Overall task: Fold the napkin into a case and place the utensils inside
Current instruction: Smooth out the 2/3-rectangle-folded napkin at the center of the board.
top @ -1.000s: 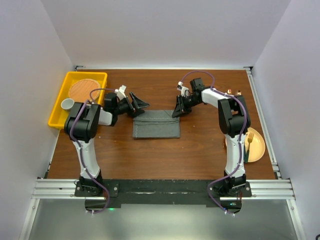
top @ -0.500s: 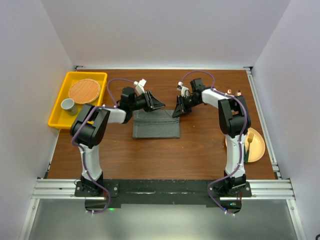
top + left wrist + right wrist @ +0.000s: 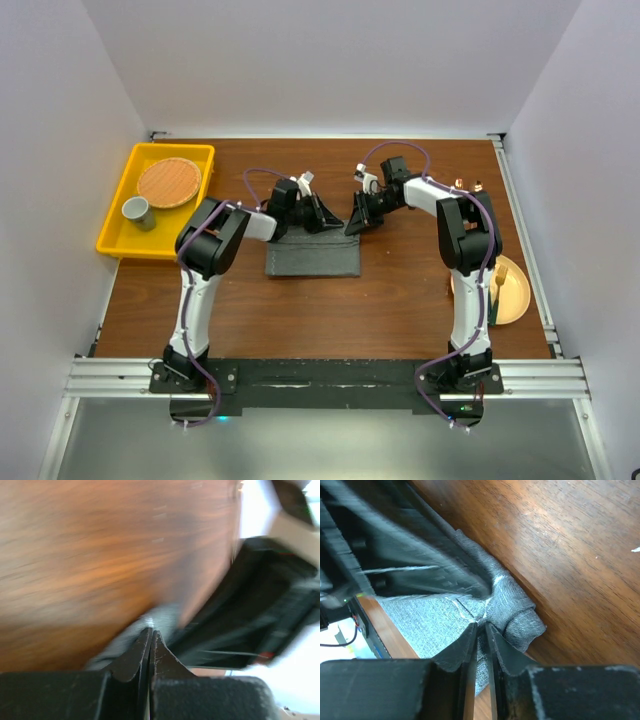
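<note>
The napkin (image 3: 312,250) lies mid-table as a dark grey folded rectangle. My right gripper (image 3: 352,225) stands at its far right corner. In the right wrist view it (image 3: 481,626) is shut on a bunched fold of the napkin (image 3: 515,615). My left gripper (image 3: 325,218) has its tip at the napkin's far edge, close to the right one. In the blurred left wrist view its fingers (image 3: 151,634) are pressed together, with nothing showing between them and grey napkin (image 3: 160,617) just past the tips. Small copper utensil ends (image 3: 467,184) peek out behind the right arm.
A yellow tray (image 3: 120,225) at the far left holds a woven round mat (image 3: 168,183) and a small cup (image 3: 136,211). A yellow-orange plate (image 3: 512,300) with a slender piece on it sits at the right, partly behind the right arm.
The left arm has swung right, from beside the tray to the napkin's far edge, and its gripper has gone from open to shut. The right arm has stayed put.
</note>
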Controlling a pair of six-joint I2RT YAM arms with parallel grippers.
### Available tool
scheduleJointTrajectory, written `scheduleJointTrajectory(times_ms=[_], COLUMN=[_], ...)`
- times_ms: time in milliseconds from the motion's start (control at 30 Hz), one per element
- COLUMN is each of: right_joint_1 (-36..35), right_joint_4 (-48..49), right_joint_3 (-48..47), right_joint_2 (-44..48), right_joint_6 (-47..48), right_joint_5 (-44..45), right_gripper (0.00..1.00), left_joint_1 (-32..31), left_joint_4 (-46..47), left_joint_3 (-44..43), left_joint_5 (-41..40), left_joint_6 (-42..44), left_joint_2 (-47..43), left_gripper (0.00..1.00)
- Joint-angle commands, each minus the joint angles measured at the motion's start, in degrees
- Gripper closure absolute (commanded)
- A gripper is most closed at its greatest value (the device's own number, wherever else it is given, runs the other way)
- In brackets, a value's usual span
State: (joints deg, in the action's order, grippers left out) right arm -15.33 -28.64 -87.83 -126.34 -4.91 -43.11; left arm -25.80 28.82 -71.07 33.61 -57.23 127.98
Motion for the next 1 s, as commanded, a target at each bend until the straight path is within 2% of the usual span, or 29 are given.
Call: scheduleJointTrajectory(times_ms=[0,133,300,467,700,800,967], right_joint_1=[0.65,1.71,1.97,1.89,1.89,1.89,2.15], right_joint_4=[-8.26,-11.52,-9.42,-3.02,7.19,6.85,0.0], right_joint_3=[1.35,-1.11,-3.4,-0.51,5.82,6.88,7.5], right_joint_2=[0.12,5.05,7.25,5.59,5.93,6.11,5.49], right_joint_6=[4.03,4.12,-0.53,-8.08,-16.71,-17.06,-12.42], right_joint_5=[10.86,6.12,-1.35,-4.61,-10.32,-9.89,-8.22], right_gripper=[0.78,0.68,0.58,0.63,0.78,0.82,0.84], left_joint_1=[0.05,-0.04,-0.04,0.05,0.14,0.31,0.66], left_joint_4=[-8.77,-9.48,-9.31,-10.1,-9.92,-9.83,-10.1], left_joint_3=[-1.36,0.05,-0.12,-0.83,-0.12,0.23,0.32], left_joint_5=[-4.25,-4.69,-4.6,-4.07,-3.9,-4.07,-3.99], left_joint_6=[3.88,4.94,5.73,6.61,6.61,6.52,6.87], left_joint_2=[2.36,2.45,2.45,2.89,3.06,3.06,2.98], left_gripper=[1.0,1.0,1.0,1.0,1.0,1.0,1.0])
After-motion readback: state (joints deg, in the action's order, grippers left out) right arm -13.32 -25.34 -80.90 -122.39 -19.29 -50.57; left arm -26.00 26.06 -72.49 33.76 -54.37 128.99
